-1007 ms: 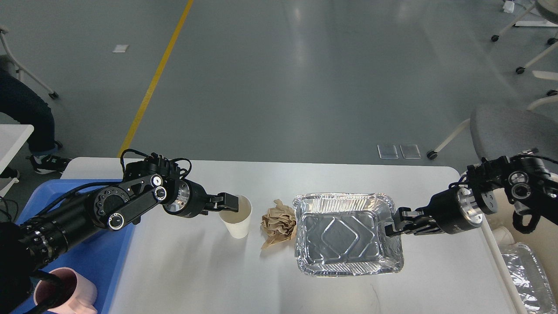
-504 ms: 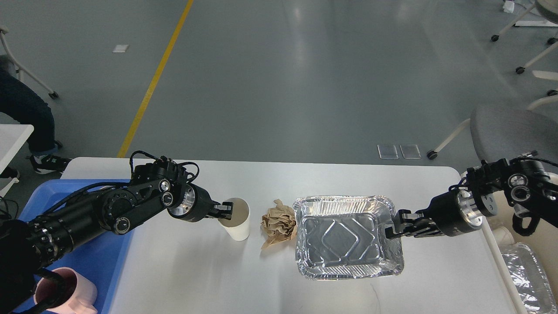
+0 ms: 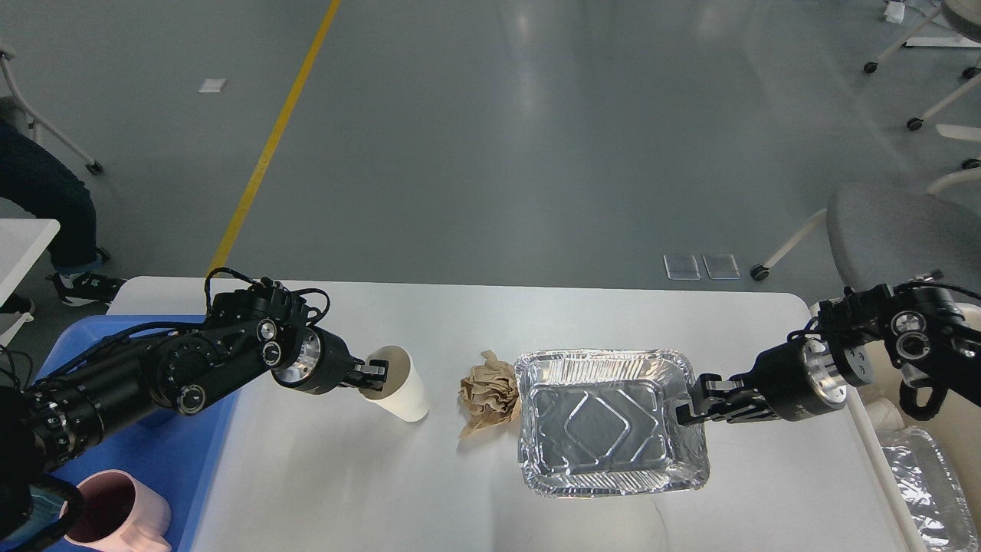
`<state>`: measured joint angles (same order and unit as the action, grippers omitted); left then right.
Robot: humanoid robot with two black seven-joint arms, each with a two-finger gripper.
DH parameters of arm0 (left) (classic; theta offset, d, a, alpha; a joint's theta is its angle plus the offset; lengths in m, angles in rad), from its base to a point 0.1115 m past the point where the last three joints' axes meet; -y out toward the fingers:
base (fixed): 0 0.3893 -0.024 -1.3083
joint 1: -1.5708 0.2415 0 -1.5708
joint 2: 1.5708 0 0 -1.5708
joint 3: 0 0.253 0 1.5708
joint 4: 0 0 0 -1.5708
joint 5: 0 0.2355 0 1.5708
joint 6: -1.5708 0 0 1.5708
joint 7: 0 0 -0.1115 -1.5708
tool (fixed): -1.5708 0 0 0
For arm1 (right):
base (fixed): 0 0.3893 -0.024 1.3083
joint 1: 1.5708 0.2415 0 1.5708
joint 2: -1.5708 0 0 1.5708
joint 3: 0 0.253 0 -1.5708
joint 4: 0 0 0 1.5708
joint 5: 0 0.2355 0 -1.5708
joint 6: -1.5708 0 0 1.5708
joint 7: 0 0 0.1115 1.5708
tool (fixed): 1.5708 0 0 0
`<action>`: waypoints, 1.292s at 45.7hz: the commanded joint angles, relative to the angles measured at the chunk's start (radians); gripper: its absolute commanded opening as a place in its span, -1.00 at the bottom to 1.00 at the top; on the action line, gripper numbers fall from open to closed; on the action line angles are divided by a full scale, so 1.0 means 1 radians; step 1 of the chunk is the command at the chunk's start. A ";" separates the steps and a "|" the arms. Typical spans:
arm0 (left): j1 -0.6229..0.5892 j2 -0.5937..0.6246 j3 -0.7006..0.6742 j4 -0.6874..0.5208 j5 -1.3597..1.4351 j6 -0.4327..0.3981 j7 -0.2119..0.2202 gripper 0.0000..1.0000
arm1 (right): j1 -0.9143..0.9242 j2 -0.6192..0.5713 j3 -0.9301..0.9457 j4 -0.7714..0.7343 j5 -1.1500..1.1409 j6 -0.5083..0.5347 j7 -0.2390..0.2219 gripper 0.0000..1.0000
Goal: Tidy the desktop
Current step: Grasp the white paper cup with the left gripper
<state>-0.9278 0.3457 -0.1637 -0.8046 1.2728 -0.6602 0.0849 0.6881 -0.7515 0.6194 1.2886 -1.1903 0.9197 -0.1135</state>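
Note:
The white-grey desktop (image 3: 322, 475) fills the lower view. A white paper cup (image 3: 397, 383) leans to the left on it. My left gripper (image 3: 373, 373) is shut on the cup's rim, one finger inside. A crumpled brown paper ball (image 3: 488, 387) lies beside an empty foil tray (image 3: 609, 418). My right gripper (image 3: 688, 406) is shut on the foil tray's right rim.
A blue plastic tray (image 3: 165, 452) sits at the desktop's left edge with a pink mug (image 3: 123, 515) in it. A cream bin (image 3: 893, 418) at the right edge holds another foil tray (image 3: 923, 483). A grey chair (image 3: 897, 230) stands at back right.
My left gripper has pulled the cup leftward and tilted it to the left. My right gripper with the foil tray has shifted slightly down toward me.

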 commanded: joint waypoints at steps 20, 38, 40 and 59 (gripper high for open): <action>-0.147 0.607 -0.227 -0.211 -0.023 -0.300 -0.083 -1.00 | 0.002 0.004 0.002 -0.002 -0.002 -0.007 0.000 -1.00; -0.618 0.632 -0.369 -0.148 -0.055 -0.300 -0.071 -1.00 | 0.011 -0.002 0.002 -0.002 -0.002 -0.018 0.000 -1.00; -0.660 0.599 -0.367 -0.127 -0.059 -0.300 -0.070 -1.00 | 0.011 -0.003 0.002 -0.002 -0.002 -0.021 0.000 -1.00; -0.798 0.026 -0.318 0.191 -0.056 -0.300 -0.063 -1.00 | 0.024 -0.002 0.000 -0.002 -0.005 -0.022 0.000 -1.00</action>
<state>-1.7249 0.5245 -0.5132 -0.6925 1.2272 -0.9600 0.0223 0.7090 -0.7542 0.6214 1.2870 -1.1931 0.8974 -0.1134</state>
